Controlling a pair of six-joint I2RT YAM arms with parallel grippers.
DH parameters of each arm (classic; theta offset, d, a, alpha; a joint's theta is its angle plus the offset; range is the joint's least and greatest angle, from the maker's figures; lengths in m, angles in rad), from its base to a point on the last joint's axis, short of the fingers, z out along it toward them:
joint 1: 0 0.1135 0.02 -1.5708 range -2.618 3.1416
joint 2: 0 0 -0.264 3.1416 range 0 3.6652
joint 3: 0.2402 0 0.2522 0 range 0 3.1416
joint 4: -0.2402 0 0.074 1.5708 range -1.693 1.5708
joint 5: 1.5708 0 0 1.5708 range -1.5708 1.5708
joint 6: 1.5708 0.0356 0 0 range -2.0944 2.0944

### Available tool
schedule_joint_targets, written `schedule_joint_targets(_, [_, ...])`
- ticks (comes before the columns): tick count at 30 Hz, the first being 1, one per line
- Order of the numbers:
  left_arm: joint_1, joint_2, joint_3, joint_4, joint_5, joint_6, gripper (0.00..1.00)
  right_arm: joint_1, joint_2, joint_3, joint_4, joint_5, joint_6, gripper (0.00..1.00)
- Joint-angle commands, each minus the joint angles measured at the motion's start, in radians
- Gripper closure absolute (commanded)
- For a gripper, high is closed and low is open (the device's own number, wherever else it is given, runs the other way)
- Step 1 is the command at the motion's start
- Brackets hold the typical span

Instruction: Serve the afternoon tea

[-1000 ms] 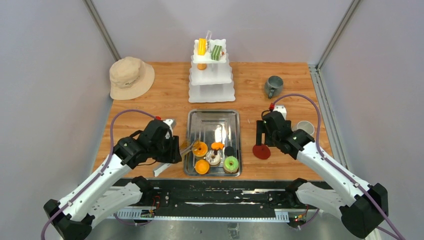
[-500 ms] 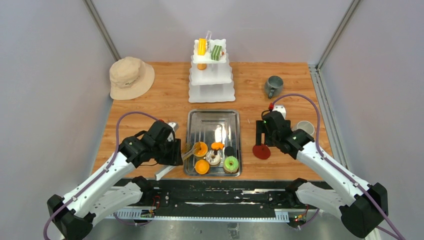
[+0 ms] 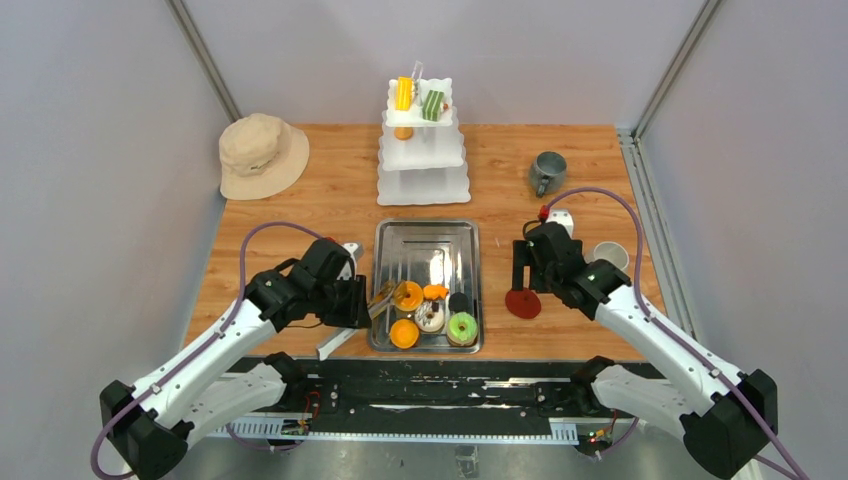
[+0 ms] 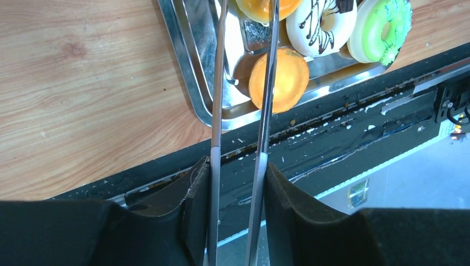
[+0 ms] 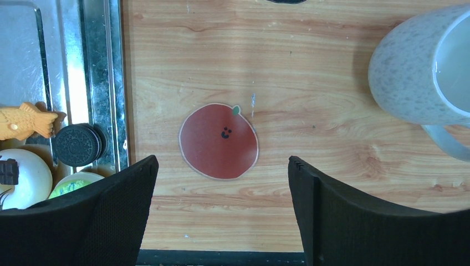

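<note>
Tonged pickup, glazed orange toy donut (image 3: 407, 296).
Noted left end effector (image 4: 238, 185) clamped on slim steel tongs (image 4: 216, 100); right end effector (image 5: 220, 166) gaping, empty. Needed gentle squeeze, straight lift.

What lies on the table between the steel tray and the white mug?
A flat red apple-shaped mat, touching neither the steel tray nor the white mug; the right wrist view shows it.
</note>
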Motion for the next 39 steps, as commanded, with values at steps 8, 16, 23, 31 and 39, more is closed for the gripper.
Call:
schedule_joint_targets(8, [-0.006, -0.004, 0.086, 0.007, -0.003, 0.005, 1.00, 0.008, -0.020, -0.006, 0.001, 0.000, 0.009, 0.14])
schedule_joint_targets(16, [-0.006, -0.001, 0.208, -0.029, -0.068, 0.039, 1.00, 0.008, -0.023, -0.011, 0.001, 0.006, 0.007, 0.14])
schedule_joint_targets(23, [-0.006, 0.049, 0.296, -0.025, -0.135, 0.103, 1.00, 0.008, -0.020, -0.007, -0.001, 0.012, 0.007, 0.14])
schedule_joint_targets(31, [-0.006, 0.075, 0.260, -0.086, -0.096, 0.099, 0.88, 0.007, -0.025, -0.010, -0.006, 0.021, 0.006, 0.14])
schedule_joint_targets(39, [-0.006, 0.046, 0.226, -0.132, -0.170, 0.047, 0.62, 0.007, 0.012, 0.006, 0.007, 0.004, 0.001, 0.14])
